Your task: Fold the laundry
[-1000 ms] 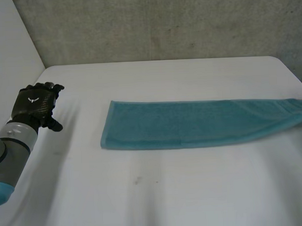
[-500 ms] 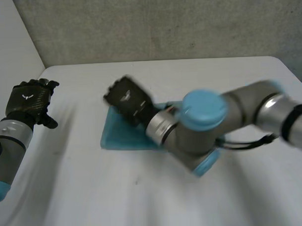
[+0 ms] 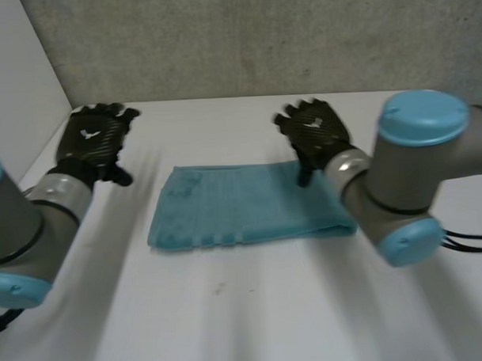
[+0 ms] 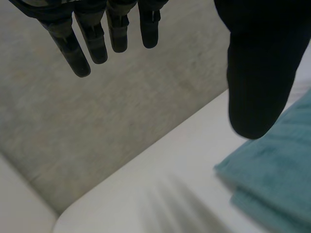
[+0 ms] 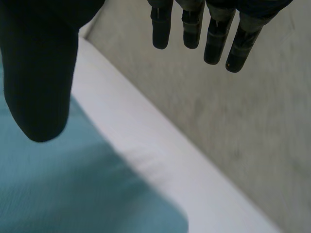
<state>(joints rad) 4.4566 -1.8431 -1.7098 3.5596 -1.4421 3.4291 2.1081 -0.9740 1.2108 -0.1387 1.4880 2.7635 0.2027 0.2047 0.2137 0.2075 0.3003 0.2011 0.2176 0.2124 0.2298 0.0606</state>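
A teal towel (image 3: 242, 204) lies folded in a short rectangle in the middle of the white table (image 3: 253, 307). My right hand (image 3: 314, 130) hovers above the towel's far right corner with straight fingers and holds nothing; in its wrist view the towel (image 5: 73, 189) lies below the thumb. Off the towel's far left corner my left hand (image 3: 93, 138) is raised, its fingers (image 4: 92, 39) straight and empty. Beside its thumb a towel corner (image 4: 272, 179) shows two layers.
A grey wall (image 3: 244, 38) runs behind the table's far edge. A white panel (image 3: 16, 77) stands at the left side. Bare tabletop spreads in front of the towel.
The long towel has been folded in half, its right end laid over to the left. My right hand let go and drew back right. My left hand moved forward and up.
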